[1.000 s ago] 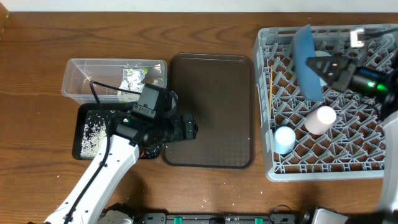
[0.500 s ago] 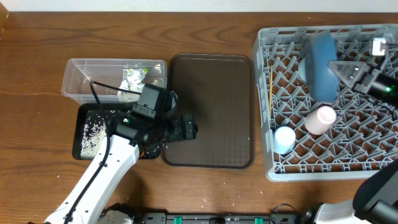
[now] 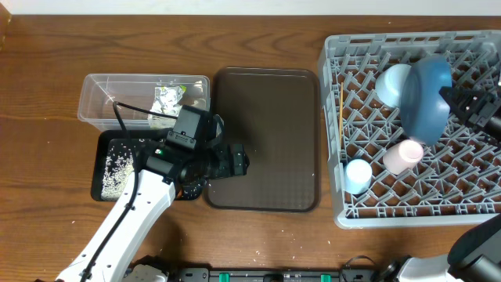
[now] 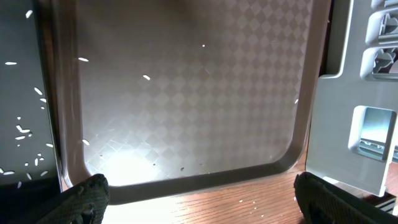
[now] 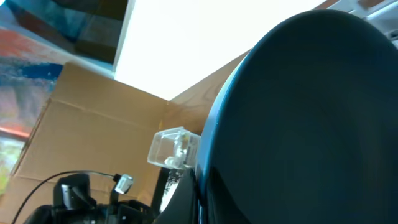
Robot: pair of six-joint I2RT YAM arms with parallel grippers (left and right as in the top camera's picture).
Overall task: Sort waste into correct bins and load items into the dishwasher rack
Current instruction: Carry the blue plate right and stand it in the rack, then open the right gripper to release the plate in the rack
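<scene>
My right gripper [image 3: 462, 105] is shut on the rim of the large blue plate [image 3: 427, 95] and holds it tilted over the grey dishwasher rack [image 3: 438, 196]. In the right wrist view the plate [image 5: 298, 124] fills the frame beside my finger [image 5: 194, 190]. In the rack are the white-blue bowl [image 3: 391, 81], pink cup [image 3: 403, 154], light blue cup [image 3: 358, 175] and a chopstick [image 3: 341, 94]. My left gripper [image 3: 239, 162] is open and empty over the brown tray's front edge [image 4: 202, 208]. The clear tub [image 3: 102, 106] holds tissue and wrapper [image 3: 167, 99]. The black tray [image 3: 109, 149] holds rice [image 3: 117, 168]. No carrot shows.
The dark brown serving tray [image 3: 266, 141] lies between the bins and the rack, with a few rice grains on it [image 4: 146, 77]. More grains lie on the wooden table in front of it [image 4: 249, 202]. The rack's wall [image 4: 354, 124] shows right of the left gripper.
My right gripper has carried the blue plate rightward and toward the front over the rack, turning it from edge-on to a flatter tilt. The left arm has not moved.
</scene>
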